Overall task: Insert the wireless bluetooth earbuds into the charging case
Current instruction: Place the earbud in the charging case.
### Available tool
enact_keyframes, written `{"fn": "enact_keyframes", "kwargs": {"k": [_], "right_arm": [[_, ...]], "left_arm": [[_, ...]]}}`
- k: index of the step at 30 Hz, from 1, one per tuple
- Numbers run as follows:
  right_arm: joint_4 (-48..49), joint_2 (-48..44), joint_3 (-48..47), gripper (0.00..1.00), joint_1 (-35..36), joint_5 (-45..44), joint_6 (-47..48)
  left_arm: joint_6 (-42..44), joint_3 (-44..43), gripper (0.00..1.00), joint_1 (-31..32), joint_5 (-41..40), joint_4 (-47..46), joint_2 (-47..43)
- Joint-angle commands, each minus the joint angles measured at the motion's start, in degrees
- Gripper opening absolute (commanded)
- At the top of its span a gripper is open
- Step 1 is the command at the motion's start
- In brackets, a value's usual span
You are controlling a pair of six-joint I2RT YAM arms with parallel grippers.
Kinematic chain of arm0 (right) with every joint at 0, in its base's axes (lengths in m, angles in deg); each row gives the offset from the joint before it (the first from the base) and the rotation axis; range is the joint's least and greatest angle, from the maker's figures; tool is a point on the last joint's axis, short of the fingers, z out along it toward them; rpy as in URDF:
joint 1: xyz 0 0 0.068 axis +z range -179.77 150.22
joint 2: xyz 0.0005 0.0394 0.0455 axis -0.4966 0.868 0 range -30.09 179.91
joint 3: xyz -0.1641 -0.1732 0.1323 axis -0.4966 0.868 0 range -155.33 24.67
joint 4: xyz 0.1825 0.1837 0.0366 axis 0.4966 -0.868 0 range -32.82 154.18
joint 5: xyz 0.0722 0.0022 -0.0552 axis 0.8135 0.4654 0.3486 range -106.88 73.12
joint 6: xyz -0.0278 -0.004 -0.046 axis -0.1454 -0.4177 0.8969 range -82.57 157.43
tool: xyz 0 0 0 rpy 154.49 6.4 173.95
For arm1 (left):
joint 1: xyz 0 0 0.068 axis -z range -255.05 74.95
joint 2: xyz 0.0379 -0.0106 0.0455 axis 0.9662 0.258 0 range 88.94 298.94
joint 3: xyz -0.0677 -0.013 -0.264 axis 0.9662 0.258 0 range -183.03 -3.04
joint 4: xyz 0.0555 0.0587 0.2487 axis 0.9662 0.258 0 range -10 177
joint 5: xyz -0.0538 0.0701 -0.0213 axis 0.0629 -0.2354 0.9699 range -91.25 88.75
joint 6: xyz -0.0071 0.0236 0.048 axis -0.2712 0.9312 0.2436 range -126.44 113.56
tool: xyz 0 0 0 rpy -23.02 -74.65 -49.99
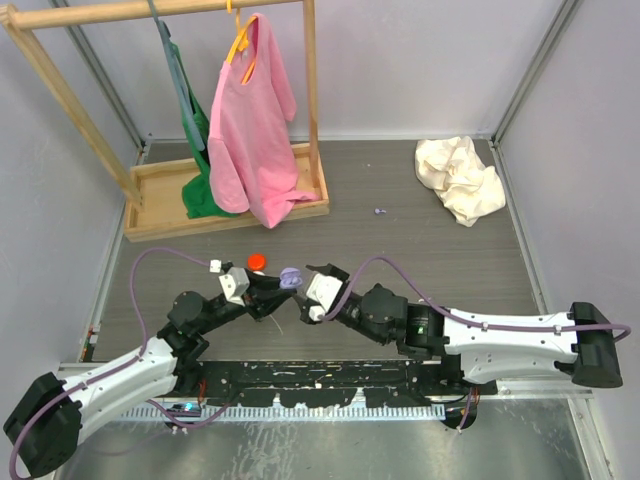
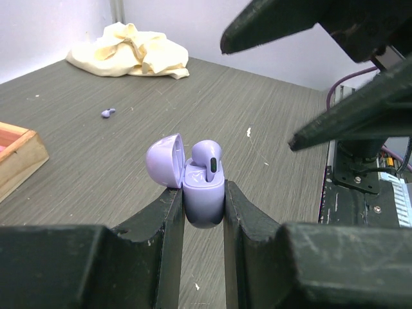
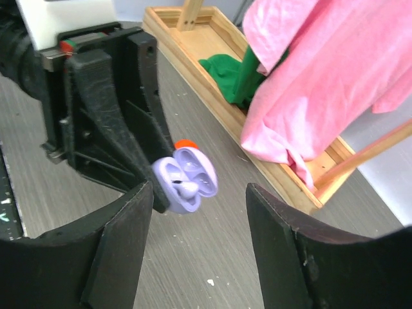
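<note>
L gripper (image 2: 203, 193) clamped on open lilac charging case (image 3: 187, 187), one earbud (image 2: 207, 158) seated inside; R gripper (image 3: 198, 199) jaws apart, just beside it. Second earbud (image 2: 108, 113) lies on table (image 2: 96, 174) near cream cloth (image 2: 129, 48): prob. light, hard, slick plastic, so pinch gently across body.

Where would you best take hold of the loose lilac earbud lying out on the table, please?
I would grip the loose lilac earbud across its rounded head, coming straight down from above with the free right gripper, jaws open. It lies flat and alone on the table, so only its upper sides are reachable. Its stem looks thin, though it is small to judge.
</note>
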Motion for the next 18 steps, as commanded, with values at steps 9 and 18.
{"fn": "enact_keyframes", "kwargs": {"k": [9,18], "right_arm": [[-4.8,-1.2,-2.6,0.65,-12.6,5.4,-8.7],[-3.8,1.2,-2.7,0.66,-14.9,11.4,-9.9]], "left_arm": [[1.1,-1.3,0.00,0.1,2.1,-4.9,0.0],[1.0,-1.3,0.00,0.0,3.5,-5.2,0.0]]}}
